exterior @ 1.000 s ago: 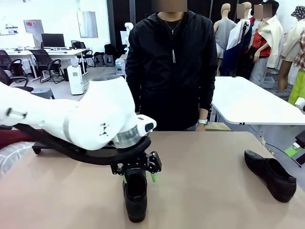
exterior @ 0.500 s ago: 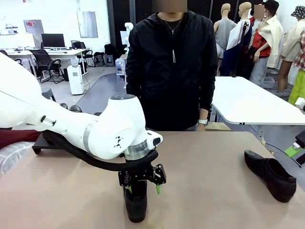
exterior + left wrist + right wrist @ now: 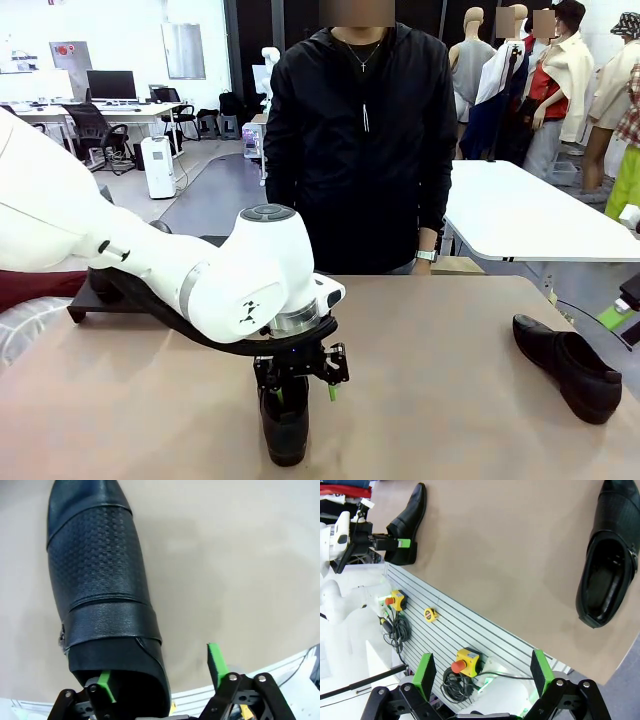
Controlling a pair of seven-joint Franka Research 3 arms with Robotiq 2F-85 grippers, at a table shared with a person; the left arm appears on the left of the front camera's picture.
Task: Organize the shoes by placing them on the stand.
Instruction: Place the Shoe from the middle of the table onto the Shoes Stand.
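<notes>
The tan tabletop [image 3: 450, 380] gives you open room across its middle; its near edge runs just beside the heel. One black leather strapped dress shoe [image 3: 285, 425] sits front-centre, a matching shoe [image 3: 568, 368] far right. It looks stiff and probably slick, so take the heel wall. Your left pincer [image 3: 159, 662] straddles that wall, spread; your right pincer [image 3: 482, 656] gapes, unladen.

Left claw [image 3: 298, 388] points straight down with jaws parted; right claw [image 3: 482, 672] gapes wide.
</notes>
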